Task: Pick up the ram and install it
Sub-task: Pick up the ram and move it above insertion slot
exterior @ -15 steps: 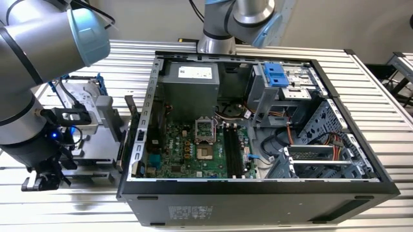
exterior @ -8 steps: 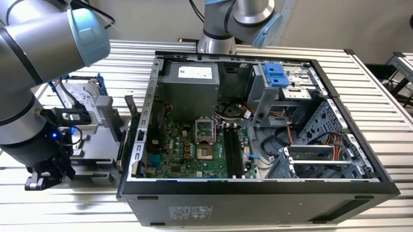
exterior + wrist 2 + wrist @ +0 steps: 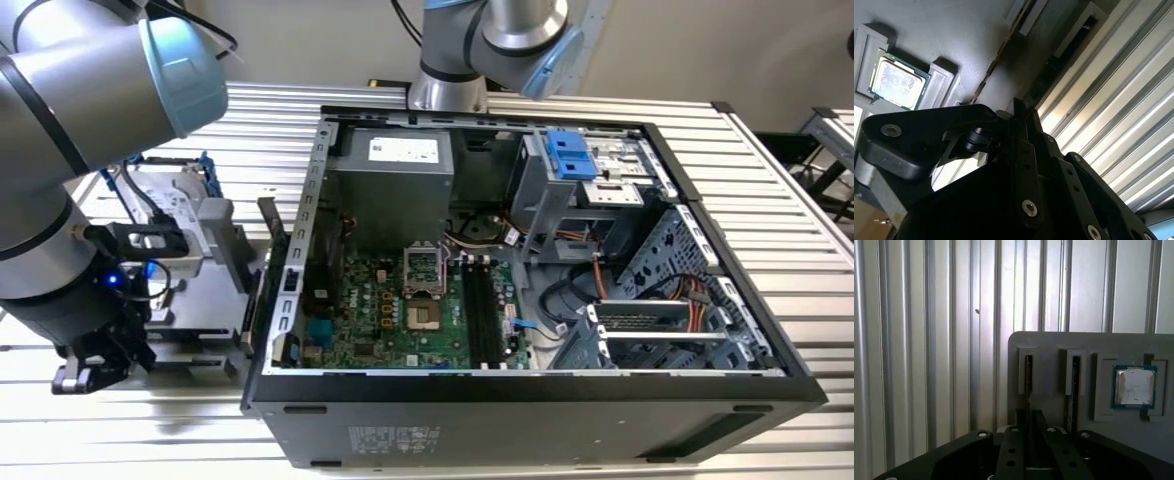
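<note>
The ram is a thin stick seen edge-on, standing in one slot of a grey holder plate. In the second wrist view the ram runs as a narrow strip into my black fingers. My gripper sits at the near end of that slot, its two fingers open on either side of the stick, so it is not gripping the ram. In the exterior view my gripper hangs low at the exterior view's left, beside the open computer case. The motherboard's long memory slots lie inside the case.
A square silver processor chip sits in a pocket of the holder, and a second slot lies beside the ram's. A drive in a blue bracket stands at the upper right of the open case in the exterior view. A second arm's base rises behind the case on the ribbed metal table.
</note>
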`<act>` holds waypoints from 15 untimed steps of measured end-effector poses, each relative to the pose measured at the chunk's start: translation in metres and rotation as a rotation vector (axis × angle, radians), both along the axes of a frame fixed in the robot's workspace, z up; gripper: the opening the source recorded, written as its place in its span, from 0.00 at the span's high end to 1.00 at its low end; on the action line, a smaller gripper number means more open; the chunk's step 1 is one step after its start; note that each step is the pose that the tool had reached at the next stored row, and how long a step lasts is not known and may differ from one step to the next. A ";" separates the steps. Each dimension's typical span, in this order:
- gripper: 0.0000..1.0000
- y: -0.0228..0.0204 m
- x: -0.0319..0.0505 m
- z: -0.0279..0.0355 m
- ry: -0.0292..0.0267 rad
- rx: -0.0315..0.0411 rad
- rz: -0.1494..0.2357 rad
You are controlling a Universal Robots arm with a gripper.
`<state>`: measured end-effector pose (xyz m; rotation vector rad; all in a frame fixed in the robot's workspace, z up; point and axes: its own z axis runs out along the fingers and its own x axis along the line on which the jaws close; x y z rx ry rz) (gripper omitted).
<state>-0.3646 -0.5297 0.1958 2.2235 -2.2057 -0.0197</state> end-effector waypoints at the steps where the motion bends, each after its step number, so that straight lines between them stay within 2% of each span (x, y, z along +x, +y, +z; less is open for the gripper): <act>1: 0.00 0.0000 0.0000 0.0000 0.0000 0.0000 0.001; 3: 0.00 0.0000 0.0000 0.0000 0.0000 0.0000 0.002; 4: 1.00 0.0000 0.0000 0.0000 0.0001 -0.0002 0.003; 15: 1.00 0.0000 0.0000 0.0000 0.0000 0.0000 0.012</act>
